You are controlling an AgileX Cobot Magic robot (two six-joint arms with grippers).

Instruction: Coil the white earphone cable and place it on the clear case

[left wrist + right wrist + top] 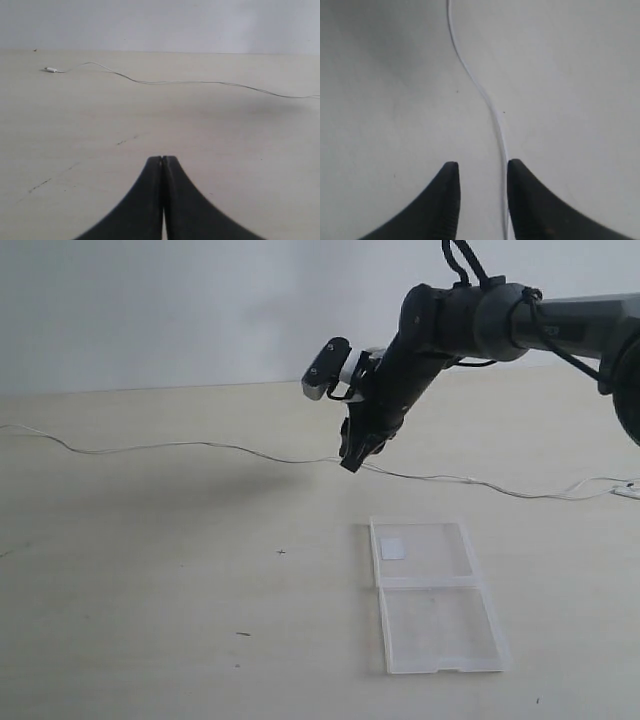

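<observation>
The white earphone cable (200, 447) lies stretched out across the table from far left to far right, with small white parts at its right end (625, 490). My right gripper (356, 455) hangs just over its middle, jaws open, and the cable (492, 107) runs between the two fingers close beside one fingertip (516, 167). Nothing is pinched. The clear case (432, 595) lies open and flat in front of that gripper, a white sticker (391, 547) in its far half. My left gripper (162, 159) is shut and empty, raised well over the bare table, with the cable (200, 82) and its plug end (51, 70) farther off.
The pale tabletop (150, 570) carries a few small dark specks. A plain light wall (150, 310) rises behind the table. The right arm (500, 320) reaches in from the upper right.
</observation>
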